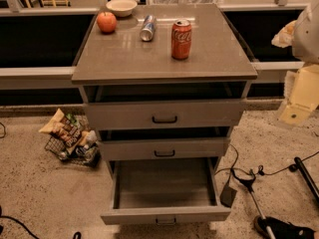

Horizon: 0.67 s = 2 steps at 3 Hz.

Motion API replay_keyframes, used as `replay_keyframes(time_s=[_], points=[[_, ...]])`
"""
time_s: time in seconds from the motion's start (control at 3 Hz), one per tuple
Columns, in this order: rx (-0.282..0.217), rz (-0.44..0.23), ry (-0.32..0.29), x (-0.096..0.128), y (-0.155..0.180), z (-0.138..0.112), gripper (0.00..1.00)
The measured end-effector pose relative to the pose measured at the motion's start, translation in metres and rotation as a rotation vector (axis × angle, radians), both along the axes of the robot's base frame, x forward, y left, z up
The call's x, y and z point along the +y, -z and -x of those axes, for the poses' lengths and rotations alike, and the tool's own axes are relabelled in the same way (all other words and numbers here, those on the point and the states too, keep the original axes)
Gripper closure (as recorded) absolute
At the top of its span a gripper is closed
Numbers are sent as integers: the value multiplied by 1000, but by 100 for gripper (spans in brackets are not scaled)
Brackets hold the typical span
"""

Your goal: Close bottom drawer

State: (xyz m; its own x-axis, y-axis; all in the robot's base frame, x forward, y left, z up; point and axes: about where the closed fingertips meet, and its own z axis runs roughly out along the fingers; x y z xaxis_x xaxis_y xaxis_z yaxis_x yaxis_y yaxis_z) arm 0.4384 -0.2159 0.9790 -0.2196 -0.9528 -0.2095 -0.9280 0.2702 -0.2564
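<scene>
Bottom drawer (164,214) sits pulled far out, lowest of three, untouched. My gripper (298,106) hangs well apart at the view's right edge, open. Approach is pending, I judge: reach the front panel, push inward.

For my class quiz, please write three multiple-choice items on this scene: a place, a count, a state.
1. Where is the gripper? A) over the fruit B) at the right edge, apart from the cabinet C) in a drawer
2. How many cans are on the cabinet top? A) one B) two C) four
3. How is the bottom drawer? A) pulled far out B) shut C) removed
1 B: it shows right of the cabinet. 2 B: a red can upright, a silver can on its side. 3 A: its bare tray shows.
</scene>
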Motion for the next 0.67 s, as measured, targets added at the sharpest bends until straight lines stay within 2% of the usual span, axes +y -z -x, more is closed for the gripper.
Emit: replay_keyframes(time_s=[0.33, 0.67], points=[[0, 0, 0, 0, 0, 0, 0], [56, -6, -47, 7, 35, 1, 0]])
